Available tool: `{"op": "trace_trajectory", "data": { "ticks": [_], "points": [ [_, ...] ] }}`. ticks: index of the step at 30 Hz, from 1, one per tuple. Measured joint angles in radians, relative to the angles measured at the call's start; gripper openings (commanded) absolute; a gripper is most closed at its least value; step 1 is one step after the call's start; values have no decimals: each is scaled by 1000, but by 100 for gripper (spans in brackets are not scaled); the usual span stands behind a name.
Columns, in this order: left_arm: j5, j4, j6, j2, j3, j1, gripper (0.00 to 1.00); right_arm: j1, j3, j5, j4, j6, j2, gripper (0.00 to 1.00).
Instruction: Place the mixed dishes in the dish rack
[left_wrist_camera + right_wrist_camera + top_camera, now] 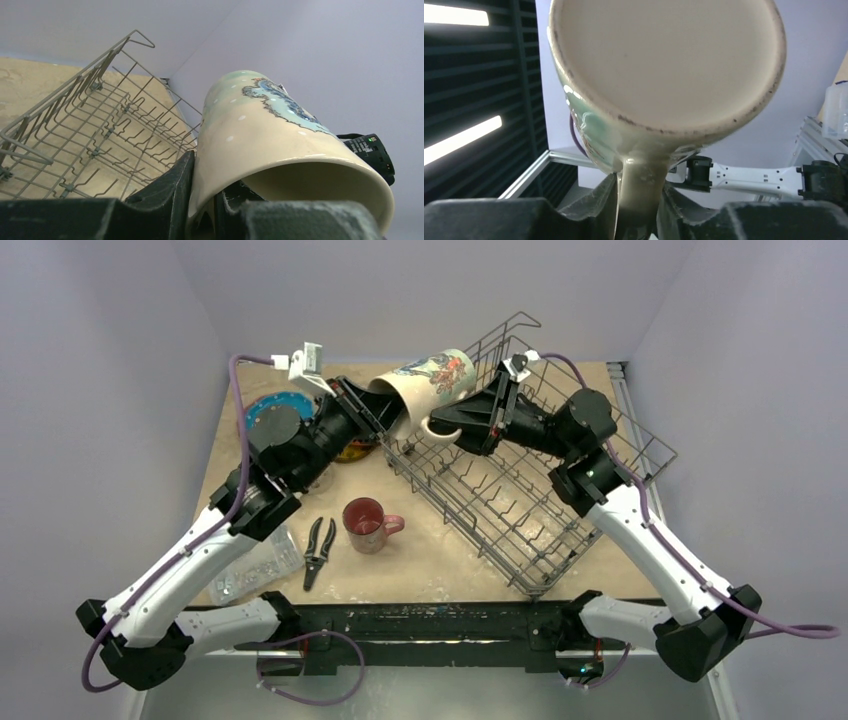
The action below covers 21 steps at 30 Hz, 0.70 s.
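One tabletop [440,570] carries everything. One dish rack [520,490] lies on its right half, turned at an angle, with no dish visible inside it.

Two arms meet over the rack's far left corner, both on the same cream mug [430,380]. It is off the tabletop and tipped on its side, mouth toward the left arm and base toward the far right. The left gripper [385,415] pinches the wall of the mug at its rim, one finger inside the mouth and one outside, as the left wrist view shows. The right gripper [450,425] is pressed in on the mug's handle from both sides; the right wrist view shows the handle wedged between its fingers below the plain base.

Mugs number two. The second, a maroon mug [367,523], stands upright on the tabletop near the front, just left of the rack, handle pointing right.

One blue plate [270,405] shows at the far left behind the left arm, and one orange-yellow dish edge [355,452] peeks from under that arm.

One pair of black-handled pliers [318,548] lies just left of the maroon mug, and one clear plastic box [250,568] sits beside them — partly under the left arm.
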Motion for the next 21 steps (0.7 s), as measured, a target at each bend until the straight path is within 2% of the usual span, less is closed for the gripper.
{"op": "trace_trajectory", "data": {
  "ticks": [1, 3, 8, 10, 12, 14, 17, 21],
  "points": [
    [0, -10, 10, 6, 14, 3, 0, 3, -2, 1, -2, 4, -5, 19],
    [5, -32, 34, 24, 49, 5, 0, 7, -3, 2, -4, 18, -10, 0],
    [23, -72, 90, 49, 106, 5, 0, 10, -2, 14, -3, 49, -18, 0],
    [27, -90, 100, 53, 120, 5, 19, 11, -6, 18, 0, 49, -21, 0],
    [27, -114, 103, 58, 136, 5, 48, 14, -19, 37, 9, 49, -31, 0],
    [37, -145, 91, 62, 148, 3, 68, 19, -31, 52, 7, 29, -39, 0],
    [36, -185, 61, 52, 147, -2, 80, 15, -60, 73, -6, 10, -39, 0],
    [13, -255, 24, 2, 116, 18, 85, -32, -87, 100, -55, -37, -38, 0]
  ]
}}
